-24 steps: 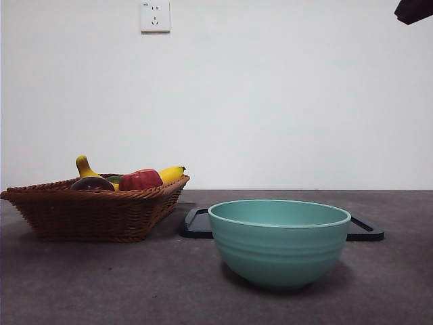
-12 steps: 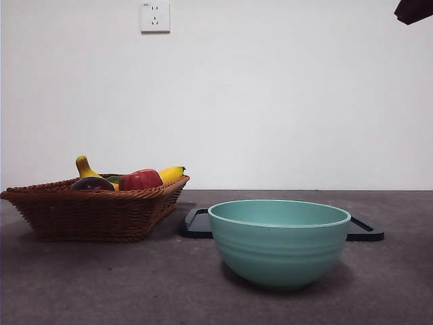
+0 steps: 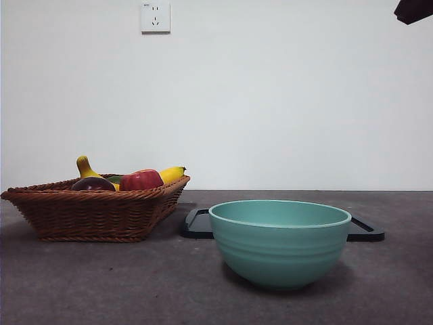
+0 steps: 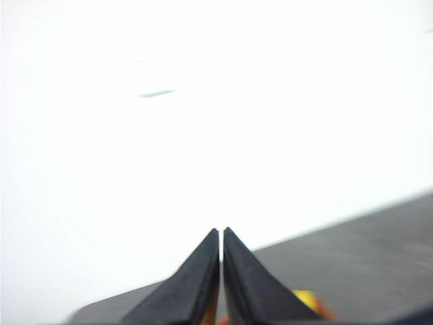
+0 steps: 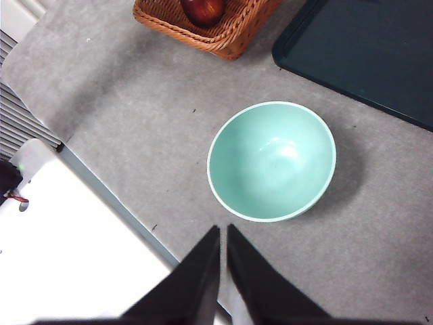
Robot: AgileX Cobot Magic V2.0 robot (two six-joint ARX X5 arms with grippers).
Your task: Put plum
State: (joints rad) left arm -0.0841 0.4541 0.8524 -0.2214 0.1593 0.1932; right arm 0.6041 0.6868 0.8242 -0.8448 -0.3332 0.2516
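Observation:
The plum [image 3: 93,183] is a dark maroon round fruit lying in the wicker basket [image 3: 95,213] at the left of the table, beside a brighter red fruit [image 3: 141,180] and a yellow banana [image 3: 170,174]. My right gripper [image 5: 223,228] hangs high over the table's near edge, shut and empty, with the teal bowl [image 5: 271,161] below and ahead of it. The basket's corner [image 5: 223,30] shows there with a dark red fruit [image 5: 203,8] in it; I cannot tell which fruit it is. My left gripper [image 4: 221,230] is shut and empty, facing the white wall.
The teal bowl [image 3: 279,240] stands in the middle front of the table. A black tray [image 3: 365,230] lies behind it. A black arm tip [image 3: 413,10] shows at the top right corner. A wall socket [image 3: 155,16] sits above the basket.

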